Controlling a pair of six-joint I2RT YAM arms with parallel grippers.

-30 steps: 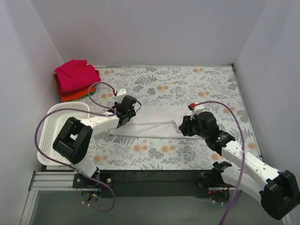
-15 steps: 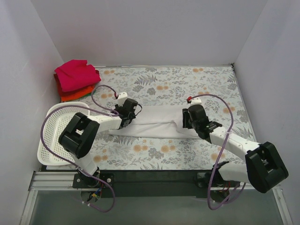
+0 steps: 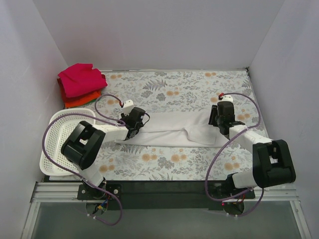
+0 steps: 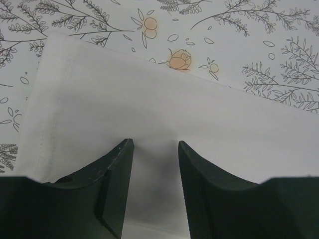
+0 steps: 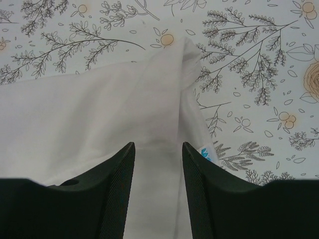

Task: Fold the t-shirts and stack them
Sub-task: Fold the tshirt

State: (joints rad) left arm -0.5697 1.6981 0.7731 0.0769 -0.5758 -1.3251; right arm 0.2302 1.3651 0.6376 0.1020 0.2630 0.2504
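Note:
The white t-shirt (image 3: 169, 132) lies as a long folded strip across the middle of the table. My left gripper (image 3: 137, 122) is low over its left end, jaws apart, with flat white cloth (image 4: 149, 99) between and under the fingers. My right gripper (image 3: 216, 119) is low over the right end, jaws apart above the cloth (image 5: 99, 109); a small blue-printed label (image 5: 206, 153) shows at the shirt's edge. Neither gripper pinches cloth. A folded magenta-pink shirt (image 3: 79, 78) lies on a red-orange one (image 3: 79, 101) at the back left; a sliver of green (image 3: 98, 94) shows beneath them.
A white mesh basket (image 3: 57, 149) stands at the left front, beside the left arm. The floral table cover (image 3: 189, 87) is walled by white panels at the back and on both sides.
My right arm has swung right and back, from the shirt's middle right to its far right end, and the cloth now reaches further right. My left gripper has barely moved.

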